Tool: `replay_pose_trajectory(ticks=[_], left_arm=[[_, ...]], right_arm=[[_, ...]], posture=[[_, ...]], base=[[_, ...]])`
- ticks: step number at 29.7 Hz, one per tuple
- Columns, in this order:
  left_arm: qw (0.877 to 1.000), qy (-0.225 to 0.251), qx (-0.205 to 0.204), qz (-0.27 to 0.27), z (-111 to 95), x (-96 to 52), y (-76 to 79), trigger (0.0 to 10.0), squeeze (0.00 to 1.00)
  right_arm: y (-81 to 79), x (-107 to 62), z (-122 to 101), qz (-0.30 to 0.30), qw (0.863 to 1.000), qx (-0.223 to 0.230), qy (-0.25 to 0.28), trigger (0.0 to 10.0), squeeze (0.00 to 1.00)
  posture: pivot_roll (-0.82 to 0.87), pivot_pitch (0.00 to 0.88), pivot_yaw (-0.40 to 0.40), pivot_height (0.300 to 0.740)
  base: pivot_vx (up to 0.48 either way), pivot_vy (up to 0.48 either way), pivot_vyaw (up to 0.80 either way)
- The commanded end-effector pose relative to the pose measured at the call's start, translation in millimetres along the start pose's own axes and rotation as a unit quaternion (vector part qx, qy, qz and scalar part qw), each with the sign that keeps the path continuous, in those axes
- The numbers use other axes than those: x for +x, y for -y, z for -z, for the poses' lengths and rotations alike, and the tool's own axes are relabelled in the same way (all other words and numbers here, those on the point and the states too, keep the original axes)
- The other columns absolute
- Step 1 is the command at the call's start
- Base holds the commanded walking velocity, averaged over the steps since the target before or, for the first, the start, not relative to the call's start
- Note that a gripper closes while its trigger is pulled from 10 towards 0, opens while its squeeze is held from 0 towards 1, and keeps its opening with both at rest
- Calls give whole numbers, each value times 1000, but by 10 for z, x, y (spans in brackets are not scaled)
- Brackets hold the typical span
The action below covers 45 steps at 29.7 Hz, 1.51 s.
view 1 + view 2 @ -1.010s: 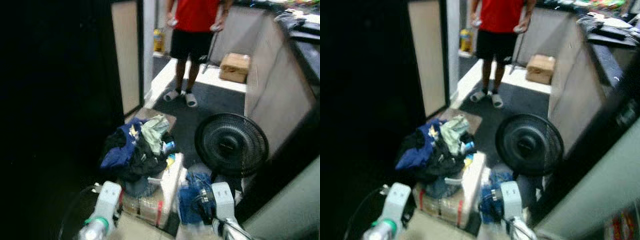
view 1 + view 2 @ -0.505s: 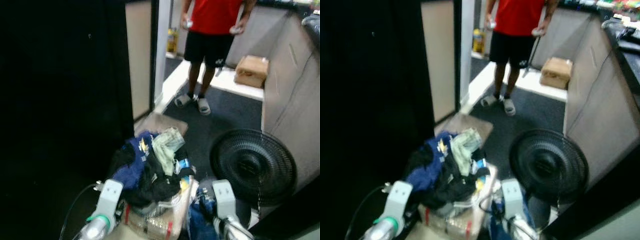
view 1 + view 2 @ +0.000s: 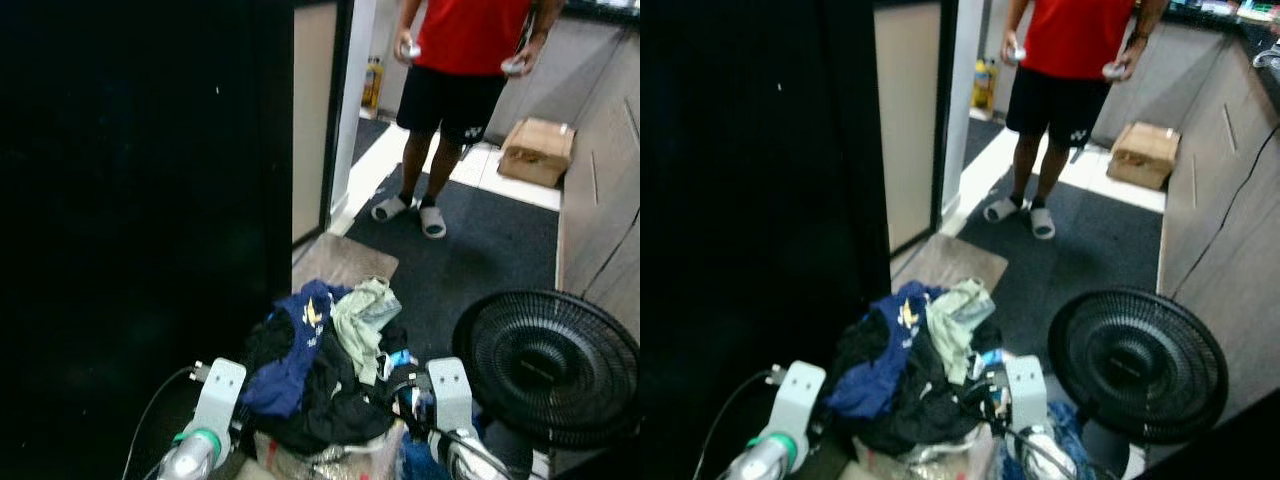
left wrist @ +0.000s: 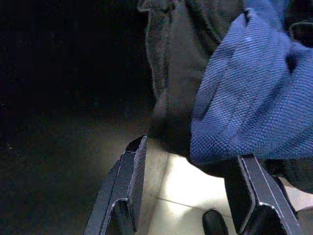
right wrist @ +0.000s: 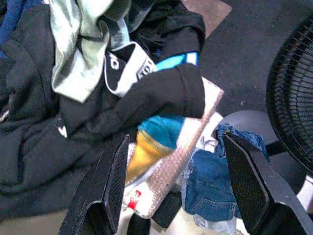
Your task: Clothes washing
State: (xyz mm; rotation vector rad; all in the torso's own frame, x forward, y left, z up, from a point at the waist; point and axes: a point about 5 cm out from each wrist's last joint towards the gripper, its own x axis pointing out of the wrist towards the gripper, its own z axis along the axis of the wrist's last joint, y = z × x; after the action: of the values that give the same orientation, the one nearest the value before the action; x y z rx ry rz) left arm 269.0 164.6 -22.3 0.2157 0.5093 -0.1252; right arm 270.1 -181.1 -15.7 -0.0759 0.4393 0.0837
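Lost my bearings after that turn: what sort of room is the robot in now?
Probably a home hallway or utility corner, not a laundry room proper: a heap of clothes on a wrapped box, a floor fan, a doormat by a doorway, and a person standing beyond.

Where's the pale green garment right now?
The pale green garment lies atop the clothes pile ahead, beside the blue garment, left of the black fan.

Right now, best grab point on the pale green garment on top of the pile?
Probably the bunched upper fold of the pale green garment: it is the top layer of the clothes pile, draping over black cloth. Come from above with the right hand, fingers open, nearest that side.
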Motion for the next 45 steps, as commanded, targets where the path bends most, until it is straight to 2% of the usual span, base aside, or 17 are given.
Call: replay_pose_trajectory(ticks=[1, 7, 11, 14, 16, 23, 27, 30, 45], left_arm=[[1000, -13, -1, 4, 78, -26, 8, 10000, 0], [1000, 1, -7, 7, 14, -8, 7, 10000, 0], [999, 28, -24, 6, -121, 29, -26, 10000, 0], [998, 57, -41, 4, -293, 72, -65, 10000, 0], [997, 56, -43, 5, -303, 75, -87, 10000, 0], [998, 53, -29, 18, -308, 81, -43, 10000, 0], [996, 80, -27, 13, -549, 156, 19, 10000, 0], [995, 93, -27, 10, -684, 191, 44, 10000, 0], [995, 92, -27, 10, -698, 197, 45, 10000, 0]], right_arm=[[11, -34, 76, 5, 1000, 6, -11, 10000, 0], [-3, -11, 2, 2, 1000, 1, 8, 10000, 0], [1, 12, -80, -1, 1000, -3, 27, 10000, 0], [-19, 51, -213, -10, 998, -7, 56, 10000, 0], [-47, 83, -300, -15, 997, -10, 70, 10000, 0], [59, 129, -447, 13, 996, -6, 86, 10000, 0], [200, 151, -570, 33, 995, -2, 99, 10000, 0], [212, 163, -629, 33, 994, -2, 107, 10000, 0], [212, 168, -640, 33, 994, -1, 109, 10000, 0]], posture=[[-32, 9, 30, 740], [-32, 10, 32, 740], [-33, 24, 35, 740], [-21, 43, 35, 740], [-19, 54, 38, 740], [-15, 83, 43, 740], [-17, 133, 51, 740], [-23, 147, 55, 740], [-23, 147, 55, 740]], base=[[0, 0, 0], [0, 0, 0], [0, 0, 0], [0, 0, 0], [0, 0, 0], [0, 0, 0], [0, 0, 0], [0, 0, 0], [0, 0, 0]])
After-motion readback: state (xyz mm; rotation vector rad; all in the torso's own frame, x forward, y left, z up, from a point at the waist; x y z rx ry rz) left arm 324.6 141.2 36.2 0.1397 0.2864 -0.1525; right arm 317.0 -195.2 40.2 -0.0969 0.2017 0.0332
